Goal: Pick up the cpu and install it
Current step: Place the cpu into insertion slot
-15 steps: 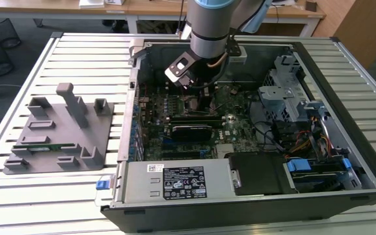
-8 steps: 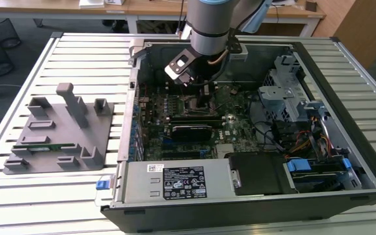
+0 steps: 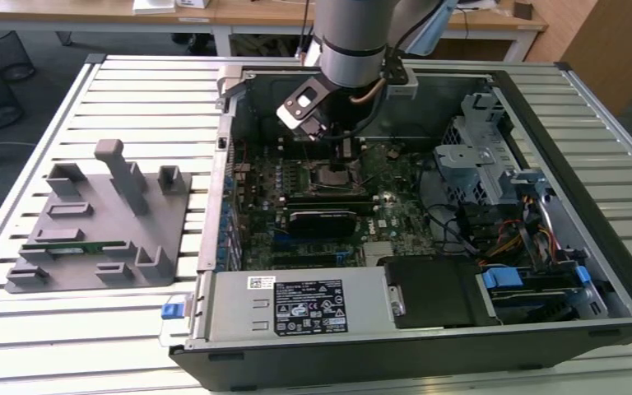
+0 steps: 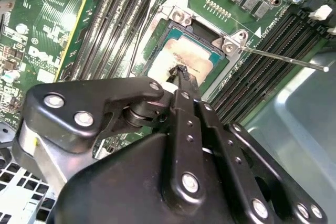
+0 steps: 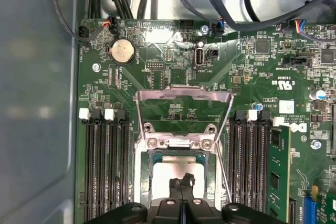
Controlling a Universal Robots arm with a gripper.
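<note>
The cpu lies flat in the motherboard socket, its pale metal top showing in both wrist views. My gripper is shut, its two black fingers pressed together with nothing between them. Their tips stand at the middle of the cpu's top, touching it or just above it. In the first wrist view the shut gripper covers the cpu's centre. The socket's metal load plate is flipped open and its thin lever sticks out to the side. The exterior view has the gripper reaching down into the open computer case.
A grey fixture plate with blocks and a green memory stick lies at the exterior view's left. Inside the case are the power supply, a drive cage and cables. Memory slots flank the socket.
</note>
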